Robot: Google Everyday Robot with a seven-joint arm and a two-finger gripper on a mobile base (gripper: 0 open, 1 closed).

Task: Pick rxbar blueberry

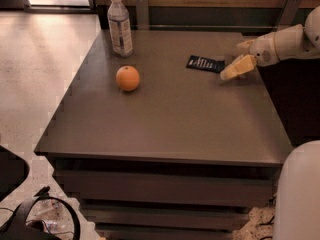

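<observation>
The rxbar blueberry (205, 63) is a flat dark bar with small white lettering. It lies on the brown table (170, 124) towards the back right. My gripper (231, 61) comes in from the right edge, just right of the bar and low over the table. Its pale yellow fingers (238, 67) stand apart and hold nothing. The lower finger's tip points at the bar's right end, a short gap away.
An orange (128, 78) sits left of centre on the table. A clear water bottle (120, 26) stands at the back left corner. A wooden wall panel runs behind the table. Cables and dark gear lie on the floor at the lower left (35, 219).
</observation>
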